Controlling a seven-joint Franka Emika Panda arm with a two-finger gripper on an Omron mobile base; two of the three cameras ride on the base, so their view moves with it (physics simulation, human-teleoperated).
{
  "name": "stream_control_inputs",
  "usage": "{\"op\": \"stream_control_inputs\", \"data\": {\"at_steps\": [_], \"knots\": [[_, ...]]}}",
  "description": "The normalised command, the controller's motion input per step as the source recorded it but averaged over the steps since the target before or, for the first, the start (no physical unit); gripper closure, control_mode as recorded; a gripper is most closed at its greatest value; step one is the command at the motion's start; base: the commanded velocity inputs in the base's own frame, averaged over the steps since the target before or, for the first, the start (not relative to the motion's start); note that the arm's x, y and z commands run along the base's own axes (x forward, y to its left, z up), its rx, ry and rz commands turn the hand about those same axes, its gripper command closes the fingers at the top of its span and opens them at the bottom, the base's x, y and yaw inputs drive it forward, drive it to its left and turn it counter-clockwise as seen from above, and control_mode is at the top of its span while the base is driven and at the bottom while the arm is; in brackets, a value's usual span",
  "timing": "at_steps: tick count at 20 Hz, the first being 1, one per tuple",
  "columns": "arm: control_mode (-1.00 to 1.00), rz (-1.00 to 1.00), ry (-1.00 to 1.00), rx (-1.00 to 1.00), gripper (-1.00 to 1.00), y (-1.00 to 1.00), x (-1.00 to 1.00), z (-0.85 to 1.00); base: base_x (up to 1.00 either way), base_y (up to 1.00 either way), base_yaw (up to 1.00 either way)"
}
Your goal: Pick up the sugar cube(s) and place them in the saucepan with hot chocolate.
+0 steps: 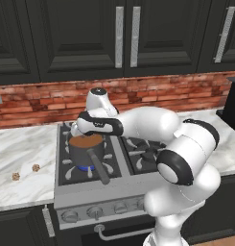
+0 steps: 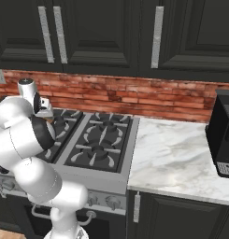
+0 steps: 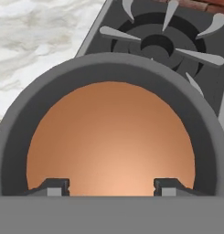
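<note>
1. Claw [image 3: 111, 186] hanging right over the saucepan [image 1: 86, 150], tips spread wide apart with nothing between them, just orange-brown cocoa below.
2. Saucepan sitting on the near-left burner of the stove [image 1: 133, 180], long handle pointing toward the near edge.
3. Two brown sugar cubes [image 1: 36, 167] and [image 1: 16, 176] lying on the marble counter [image 1: 23, 144], well to the left of the pan and a bit nearer.
4. So, probably: next move swings left and down, off the stove, onto the counter.
5. Right-hand cube closer to the claw, likely the easier pick.
6. Can't spot the pale cube anywhere; no lump visible in the cocoa either.
</note>
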Motion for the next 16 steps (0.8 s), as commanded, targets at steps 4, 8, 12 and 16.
{"op": "stream_control_inputs", "data": {"at_steps": [4,8,12,16], "knots": [[-1.00,0.00,0.00,0.00,-1.00,0.00,0.00,0.00,0.00,0.00,0.00],[-1.00,0.00,0.00,0.00,-1.00,0.00,0.00,0.00,0.00,0.00,0.00],[-1.00,0.00,-0.02,-0.01,-1.00,0.00,0.00,0.12,0.00,0.00,0.00],[-1.00,0.00,-0.07,0.00,-1.00,0.00,-0.07,0.42,0.00,0.00,0.00]]}}
